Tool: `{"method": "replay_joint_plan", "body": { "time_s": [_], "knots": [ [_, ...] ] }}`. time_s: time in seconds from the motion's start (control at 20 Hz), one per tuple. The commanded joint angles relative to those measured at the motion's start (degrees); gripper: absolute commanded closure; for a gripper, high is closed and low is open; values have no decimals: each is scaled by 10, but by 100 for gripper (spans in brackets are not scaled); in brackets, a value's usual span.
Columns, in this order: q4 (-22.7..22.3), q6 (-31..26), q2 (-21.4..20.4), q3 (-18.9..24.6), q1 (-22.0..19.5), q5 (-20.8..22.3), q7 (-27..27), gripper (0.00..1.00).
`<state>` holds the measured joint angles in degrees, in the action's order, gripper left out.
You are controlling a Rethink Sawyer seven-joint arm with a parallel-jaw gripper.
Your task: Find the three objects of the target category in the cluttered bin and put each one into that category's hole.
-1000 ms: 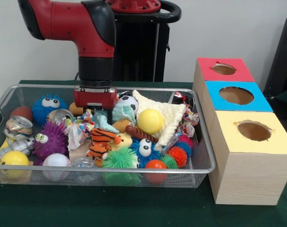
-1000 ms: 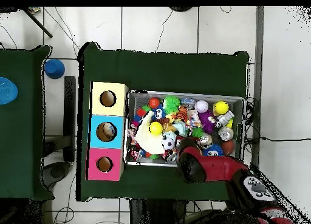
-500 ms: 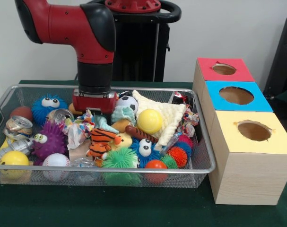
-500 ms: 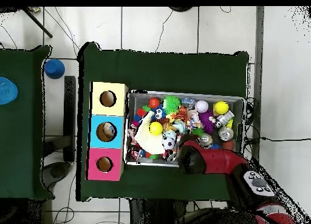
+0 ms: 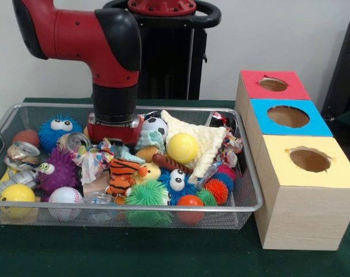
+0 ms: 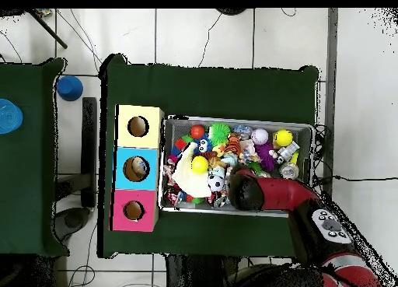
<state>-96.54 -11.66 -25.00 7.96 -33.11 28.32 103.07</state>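
Green cloth covers the worktop point(image 5: 163, 254) in the front view, where the wire bin point(image 5: 244, 173) brims with toys and the claw point(image 5: 112, 137) dips into the heap at 9 o'clock of the yellow ball point(image 5: 182, 148); I cannot tell if it is open or closed. From overhead, the arm point(image 6: 268, 194) hides the bin's 6 o'clock side, so it should lift straight up over the rim, then go toward 9 o'clock to the three holes point(image 6: 138, 169), where the way looks free.

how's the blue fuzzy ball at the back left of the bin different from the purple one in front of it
The blue fuzzy ball is blue and lies at the basket's back, its eyes facing the camera; the purple fuzzy ball is purple, lies nearer the front, and its eyes sit toward its left side. The purple one looks slightly larger. Both are spiky toys with googly eyes.
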Motion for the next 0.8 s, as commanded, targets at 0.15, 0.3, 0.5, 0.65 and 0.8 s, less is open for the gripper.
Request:
{"method": "replay_joint_plan", "body": {
  "time_s": [0.15,0.3,0.5,0.65,0.8],
  "knots": [
    [69,-191,7,109,-30,-60,-54,0],
    [38,-208,-18,122,-35,-61,-57,0],
    [-3,-217,-58,125,-38,-54,-49,0],
    [-35,-228,-88,128,-43,-56,-43,0],
    [-69,-228,-124,133,-49,-57,-40,0]
  ]
}}
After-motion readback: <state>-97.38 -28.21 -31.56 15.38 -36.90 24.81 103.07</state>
